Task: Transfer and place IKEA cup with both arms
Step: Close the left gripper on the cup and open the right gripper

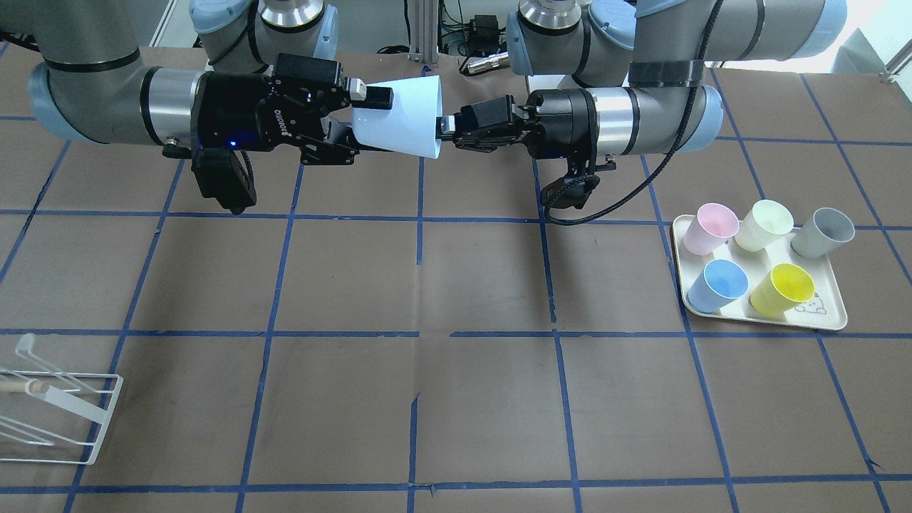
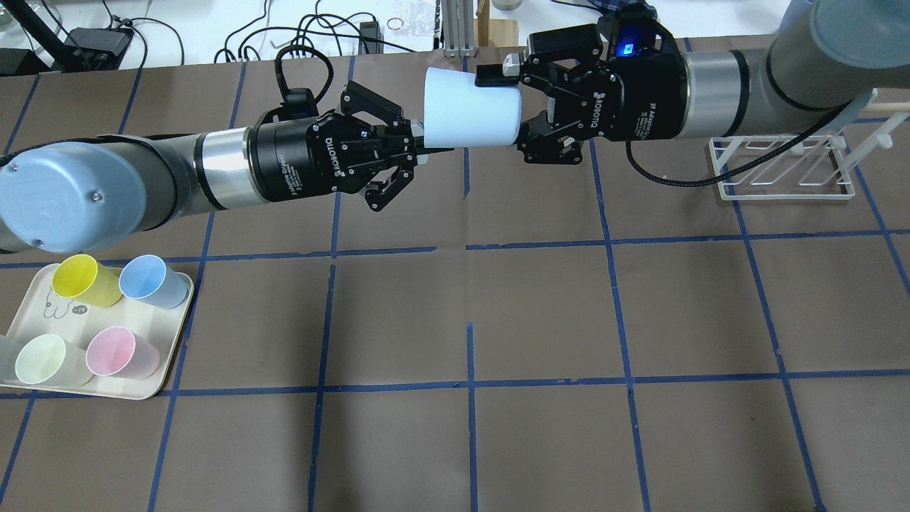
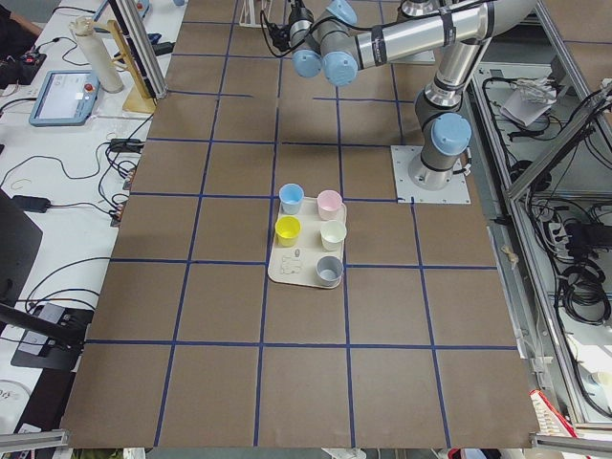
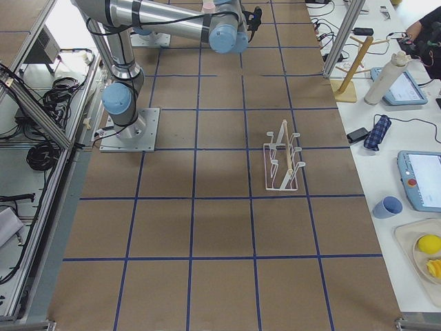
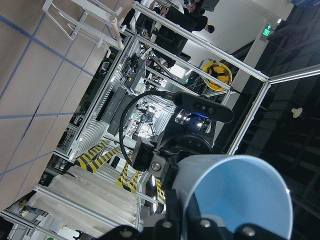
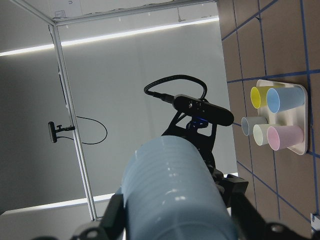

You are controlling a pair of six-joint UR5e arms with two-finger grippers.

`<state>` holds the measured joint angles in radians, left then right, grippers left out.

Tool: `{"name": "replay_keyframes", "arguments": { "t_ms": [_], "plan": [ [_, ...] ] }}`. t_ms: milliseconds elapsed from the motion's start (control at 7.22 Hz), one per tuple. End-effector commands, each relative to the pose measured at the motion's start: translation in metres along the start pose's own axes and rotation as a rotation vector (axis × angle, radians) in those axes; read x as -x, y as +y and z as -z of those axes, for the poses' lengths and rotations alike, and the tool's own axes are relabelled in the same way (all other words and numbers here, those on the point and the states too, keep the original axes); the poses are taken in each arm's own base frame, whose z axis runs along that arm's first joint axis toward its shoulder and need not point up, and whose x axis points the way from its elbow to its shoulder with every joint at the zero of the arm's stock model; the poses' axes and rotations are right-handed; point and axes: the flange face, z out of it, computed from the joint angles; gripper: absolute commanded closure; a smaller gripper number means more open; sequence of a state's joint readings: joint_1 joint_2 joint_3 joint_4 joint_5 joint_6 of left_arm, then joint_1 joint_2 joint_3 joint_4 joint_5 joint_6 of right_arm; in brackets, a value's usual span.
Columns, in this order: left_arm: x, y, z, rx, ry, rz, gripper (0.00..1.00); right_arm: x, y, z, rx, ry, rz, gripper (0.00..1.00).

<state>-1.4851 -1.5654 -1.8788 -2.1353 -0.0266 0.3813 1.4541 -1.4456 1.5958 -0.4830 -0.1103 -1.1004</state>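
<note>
The IKEA cup (image 2: 469,117) is a pale grey-blue tumbler held on its side in the air between both arms, over the far middle of the table. My left gripper (image 2: 421,142) is shut on the cup's rim, at its wide open end. My right gripper (image 2: 512,107) is opening around the narrow base end, one finger on each side. In the front view the cup (image 1: 402,117) lies between the right gripper (image 1: 363,122) and the left gripper (image 1: 447,127). The left wrist view looks into its blue inside (image 5: 240,200). The right wrist view shows its base (image 6: 175,195).
A cream tray (image 2: 167,359) at the robot's left holds yellow, deeper blue, pink, pale green and grey cups; it also shows in the front view (image 1: 826,320). A white wire rack (image 2: 782,171) stands at the robot's right, under the right arm.
</note>
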Motion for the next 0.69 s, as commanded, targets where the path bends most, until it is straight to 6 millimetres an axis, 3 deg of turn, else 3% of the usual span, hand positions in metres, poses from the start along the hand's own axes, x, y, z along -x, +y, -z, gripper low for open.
{"name": "replay_keyframes", "arguments": {
  "t_ms": [0, 415, 554],
  "plan": [
    [-0.005, 0.004, 0.002, -0.003, -0.001, -0.015, 1.0, 0.001, 0.0, 0.0, 0.002, 0.001, -0.002, 0.0],
    [-0.007, 0.005, 0.004, 0.0, -0.016, -0.021, 1.0, 0.009, -0.008, 0.013, -0.024, 0.0, -0.015, 0.0],
    [-0.005, 0.003, 0.013, 0.001, -0.059, -0.024, 1.0, 0.009, -0.015, 0.034, -0.06, -0.003, -0.031, 0.0]
  ]
}}
